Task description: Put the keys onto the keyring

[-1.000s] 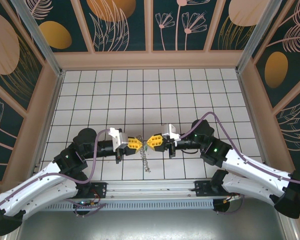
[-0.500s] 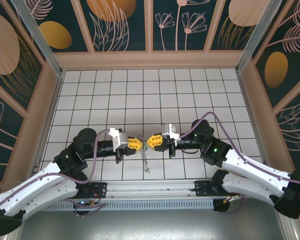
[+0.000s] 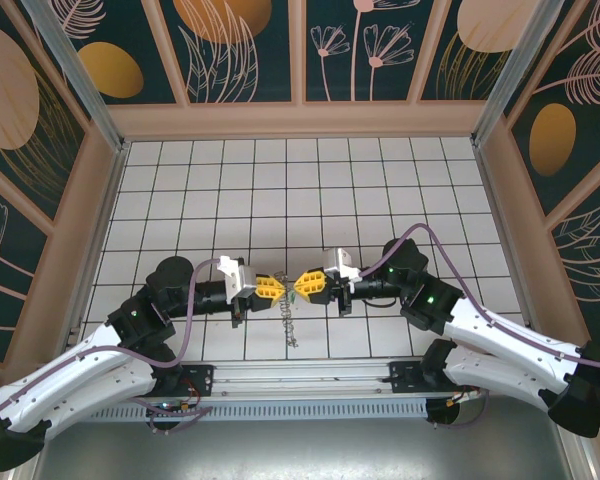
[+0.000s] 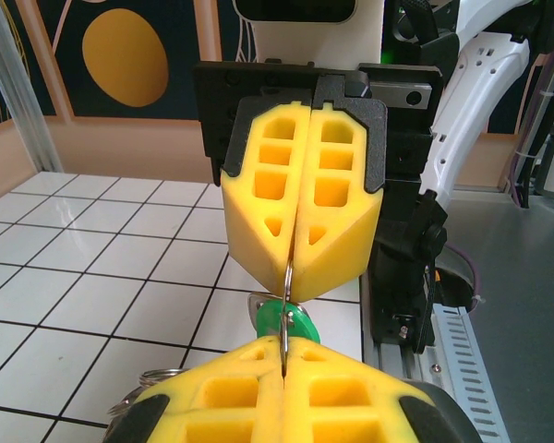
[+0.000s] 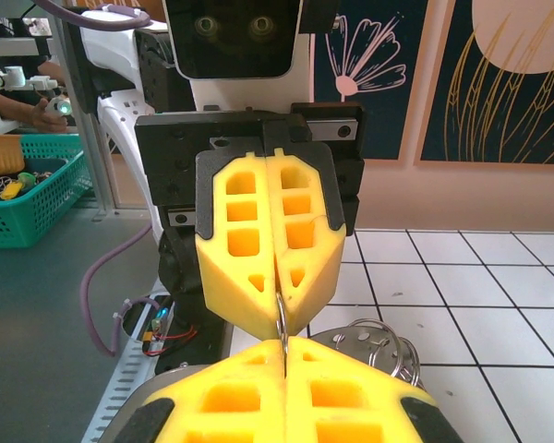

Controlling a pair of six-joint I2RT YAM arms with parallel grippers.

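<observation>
Jaws: closed flat on both left gripper (image 3: 279,288) and right gripper (image 3: 301,284), yellow seams tight, tips nose to nose. Meeting point in top view at roughly 6 o'clock of the tiled table (image 3: 380,200) centre, held above the tiles. Each clamped on the same thin wire turn of the keyring (image 5: 380,343), from opposite sides. In left wrist view, wire running straight from the right gripper's seam at 12 o'clock down into the left gripper's seam at 6. Green key (image 4: 300,325) just behind that wire, tucked between the two tips. Looks threaded on it, can't confirm. Rest of keyring: coils poking out at 8 o'clock of the left tips in left wrist view, and at 4 o'clock of the right tips in right wrist view. In top view, dangling toward 6 o'clock from the meeting point. Can't tell whether touching the tiles.
</observation>
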